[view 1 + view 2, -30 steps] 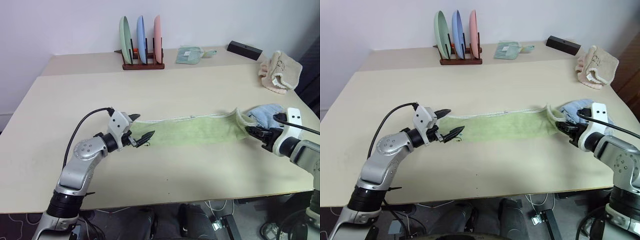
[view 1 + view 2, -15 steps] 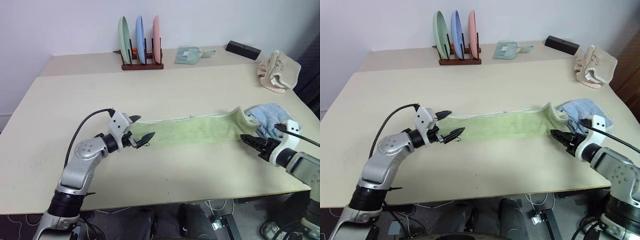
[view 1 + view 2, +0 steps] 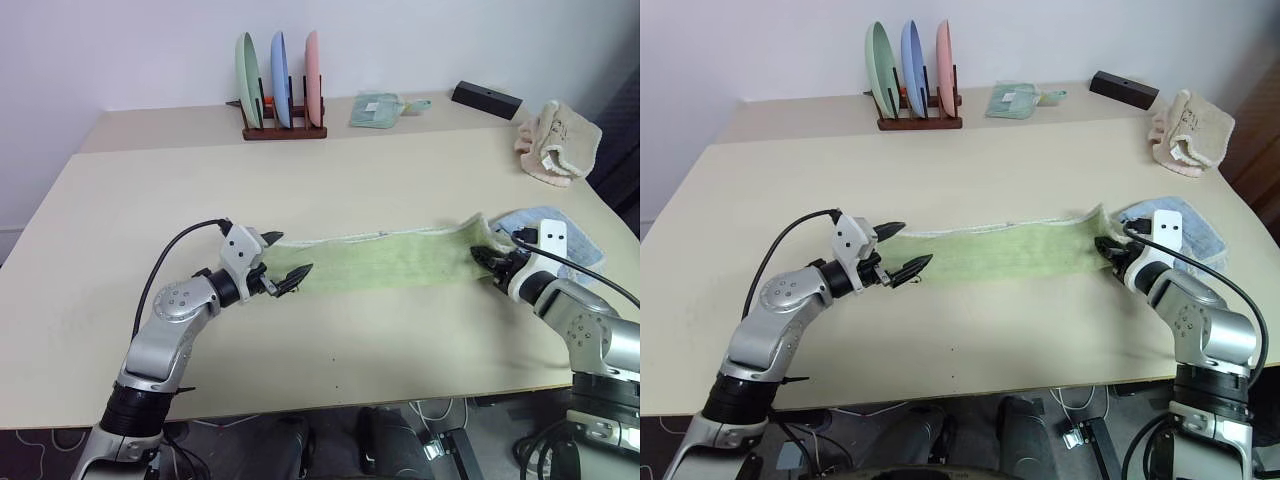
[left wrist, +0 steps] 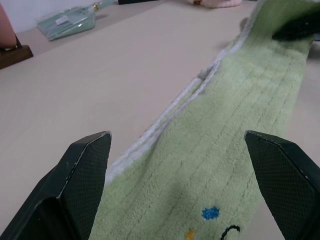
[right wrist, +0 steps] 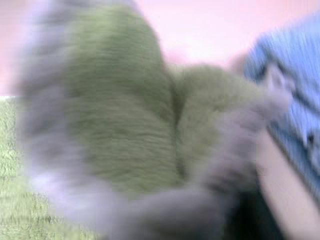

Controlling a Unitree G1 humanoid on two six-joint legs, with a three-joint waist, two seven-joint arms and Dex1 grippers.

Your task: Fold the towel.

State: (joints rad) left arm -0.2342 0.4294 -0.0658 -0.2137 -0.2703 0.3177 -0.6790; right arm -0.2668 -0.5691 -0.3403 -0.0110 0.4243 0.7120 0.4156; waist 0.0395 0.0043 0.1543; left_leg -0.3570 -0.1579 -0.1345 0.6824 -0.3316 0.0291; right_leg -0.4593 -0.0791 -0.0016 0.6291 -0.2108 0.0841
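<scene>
The towel [image 3: 385,260] is soft green terry cloth — a fuzzy, matt pile ribbed in faint lines, with a paler stitched edging. Beside it the blue cloth [image 3: 560,235] looks like a similar nubby weave. The table [image 3: 300,180] is a smooth, matt beige surface. The 3 plates [image 3: 282,65] look smooth with a slight sheen, standing in a dark wooden rack [image 3: 285,130]. The beige cloth [image 3: 558,142] is thick and fluffy — the black box [image 3: 487,99] matt.
</scene>
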